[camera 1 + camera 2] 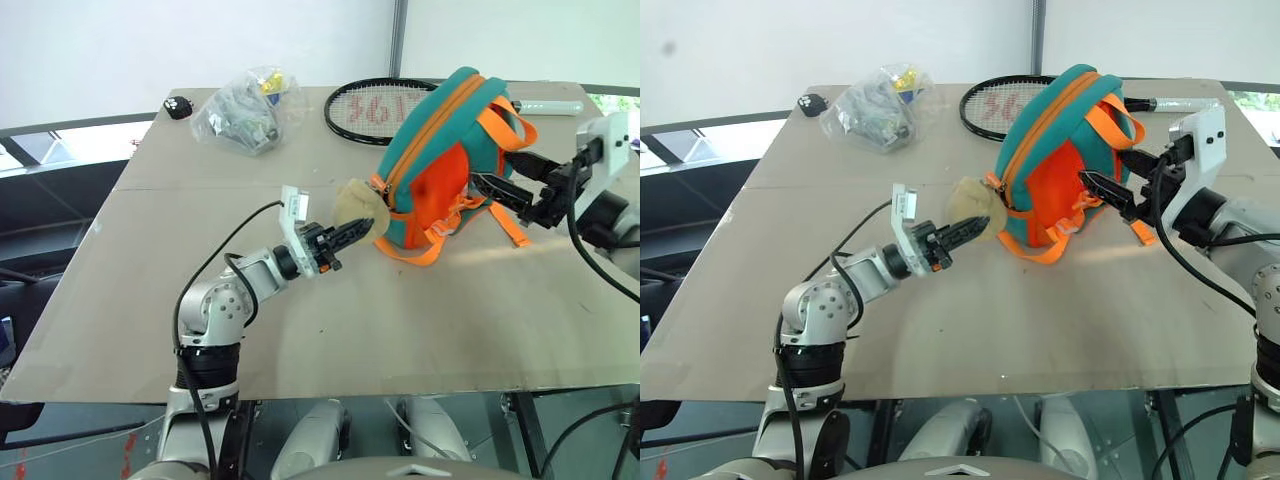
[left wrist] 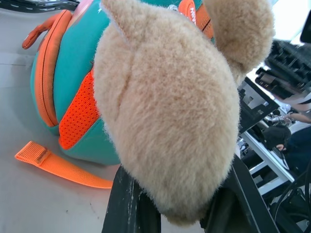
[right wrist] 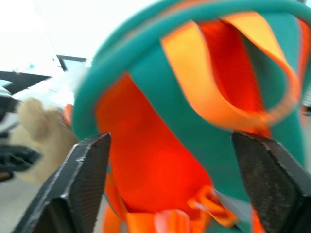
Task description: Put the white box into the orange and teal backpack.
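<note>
Looking from left to right across the tan table point(image 1: 330, 340), you first find the far-left corner, where a small black object point(image 1: 178, 107) lies near the edge and, just beside it, a clear plastic bag point(image 1: 243, 108) of small items.

Nearer you, the left gripper point(image 1: 362, 231) reaches forward and to the right, its fingers pressed together on the tan plush toy point(image 1: 360, 207) that hangs from the backpack's front. In the left wrist view you see the plush point(image 2: 170, 111) bulging over both black fingers point(image 2: 129, 206), pinched between them.

Next comes the orange and teal backpack point(image 1: 450, 160), standing on the table right of centre, tilted so that its top leans away toward the far side. Its orange panel faces you, its zipper trim runs up over the teal top, and loose orange straps point(image 1: 412, 253) trail onto the table below it. Behind it lies a black tennis racket point(image 1: 375, 108), its head partly hidden by the backpack and its white handle point(image 1: 545, 106) sticking out past the backpack on the right.

On the right, the right gripper point(image 1: 495, 196) points left at the backpack's strap side. Its jaws stand apart, and the right wrist view shows the two fingers point(image 3: 80, 179) spread wide with the backpack point(image 3: 194, 111) between and beyond them, gripping nothing.
</note>
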`<act>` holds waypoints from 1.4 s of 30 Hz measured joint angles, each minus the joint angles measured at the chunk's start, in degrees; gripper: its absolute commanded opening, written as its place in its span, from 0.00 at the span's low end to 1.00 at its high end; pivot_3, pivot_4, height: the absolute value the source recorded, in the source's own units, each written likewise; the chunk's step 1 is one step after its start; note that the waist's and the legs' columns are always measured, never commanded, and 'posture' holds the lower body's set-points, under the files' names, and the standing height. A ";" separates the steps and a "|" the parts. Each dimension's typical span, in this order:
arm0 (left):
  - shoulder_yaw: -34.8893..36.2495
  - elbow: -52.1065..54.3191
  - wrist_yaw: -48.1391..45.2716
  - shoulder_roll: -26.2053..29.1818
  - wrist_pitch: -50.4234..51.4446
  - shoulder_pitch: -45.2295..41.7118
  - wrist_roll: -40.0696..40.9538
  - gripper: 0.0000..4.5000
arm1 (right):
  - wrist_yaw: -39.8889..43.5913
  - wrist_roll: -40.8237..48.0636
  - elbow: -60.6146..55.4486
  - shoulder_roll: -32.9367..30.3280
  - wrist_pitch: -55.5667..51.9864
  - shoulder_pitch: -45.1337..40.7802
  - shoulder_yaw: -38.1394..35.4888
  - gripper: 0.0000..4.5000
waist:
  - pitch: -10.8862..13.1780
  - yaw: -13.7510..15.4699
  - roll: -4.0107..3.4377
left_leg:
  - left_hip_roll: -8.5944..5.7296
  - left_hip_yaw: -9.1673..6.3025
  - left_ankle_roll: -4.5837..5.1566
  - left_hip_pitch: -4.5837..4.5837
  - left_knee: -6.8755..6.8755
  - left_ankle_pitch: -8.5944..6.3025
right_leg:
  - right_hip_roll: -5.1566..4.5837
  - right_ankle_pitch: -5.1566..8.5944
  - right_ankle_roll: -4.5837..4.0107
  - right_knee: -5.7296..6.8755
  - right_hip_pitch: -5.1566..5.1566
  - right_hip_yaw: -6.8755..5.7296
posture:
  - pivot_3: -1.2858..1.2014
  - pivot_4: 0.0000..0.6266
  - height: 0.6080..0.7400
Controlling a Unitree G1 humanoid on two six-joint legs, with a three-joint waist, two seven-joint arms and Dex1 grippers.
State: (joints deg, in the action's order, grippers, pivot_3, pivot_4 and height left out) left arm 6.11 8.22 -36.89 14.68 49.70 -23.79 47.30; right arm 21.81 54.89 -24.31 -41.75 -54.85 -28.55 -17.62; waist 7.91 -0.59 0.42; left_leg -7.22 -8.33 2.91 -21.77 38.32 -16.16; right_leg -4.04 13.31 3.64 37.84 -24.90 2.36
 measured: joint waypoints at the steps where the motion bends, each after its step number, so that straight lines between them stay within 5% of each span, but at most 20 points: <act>1: 0.00 0.05 -0.06 0.29 -0.02 0.27 0.00 0.07 | -1.27 -0.26 -0.01 0.76 -0.46 -1.60 1.20 0.86 | 0.00 -0.02 0.00 | 0.00 -0.01 0.00 0.00 0.00 0.00 | 0.00 0.00 0.00 0.00 0.00 -0.01 | 0.52 0.24 0.99; 13: -1.42 2.12 0.00 0.88 -0.12 1.65 -0.02 0.07 | -12.67 -14.31 3.71 5.27 -0.76 -6.90 6.63 0.86 | 0.01 0.74 0.01 | 0.00 -0.01 0.00 -0.09 -0.05 0.00 | 0.00 0.00 0.00 -0.07 -0.08 -0.02 | 0.52 0.24 0.99; 17: -1.68 2.49 0.55 1.11 -0.17 1.93 -0.02 0.07 | -16.19 -17.11 2.71 11.77 0.15 -9.58 8.63 0.86 | 0.01 -0.11 0.01 | 0.00 0.01 0.00 -0.04 -0.04 0.00 | 0.02 0.00 0.00 0.03 -0.10 0.02 | 0.52 0.24 0.99; 20: -1.67 2.50 0.68 1.31 -0.22 1.99 -0.03 0.07 | -17.63 -20.14 2.94 14.68 2.07 -10.39 10.09 0.68 | 0.01 -0.07 0.01 | 0.00 0.01 0.00 -0.07 -0.04 0.00 | 0.01 0.00 0.00 0.00 -0.11 0.00 | 0.52 0.24 0.99; 26: -2.20 2.50 1.58 1.71 -0.29 2.35 -1.07 0.07 | -21.00 -24.04 3.95 22.10 5.33 -10.68 10.22 0.05 | 0.01 -0.12 0.01 | 0.00 0.01 0.00 -0.08 -0.05 0.00 | 0.02 0.00 0.00 0.02 -0.16 -0.01 | 0.52 0.24 0.99; 27: -2.36 2.50 1.76 1.73 -0.29 2.81 -1.23 0.07 | -21.33 -24.34 4.28 22.67 5.63 -10.76 10.20 0.01 | 0.01 -0.14 0.00 | 0.00 0.02 0.00 -0.08 -0.05 0.00 | 0.02 0.00 0.00 0.02 -0.17 -0.01 | 0.52 0.24 0.99; 42: -8.46 2.28 7.19 0.75 -2.51 9.14 -7.99 0.07 | -27.27 -23.23 11.83 31.08 6.48 -17.33 4.29 0.01 | 0.01 -0.27 -0.02 | -0.01 0.07 0.00 -0.07 -0.10 0.00 | 0.04 0.00 -0.01 0.05 -0.21 -0.02 | 0.52 0.24 0.99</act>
State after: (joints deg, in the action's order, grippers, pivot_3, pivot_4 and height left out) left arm -2.35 10.49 -29.71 15.44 47.19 -14.65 39.31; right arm -5.46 31.66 -12.48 -10.67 -48.37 -45.88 -13.33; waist 7.92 -0.86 0.40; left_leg -7.23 -8.26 2.91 -21.84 38.21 -16.16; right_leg -4.00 13.31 3.63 37.89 -25.12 2.35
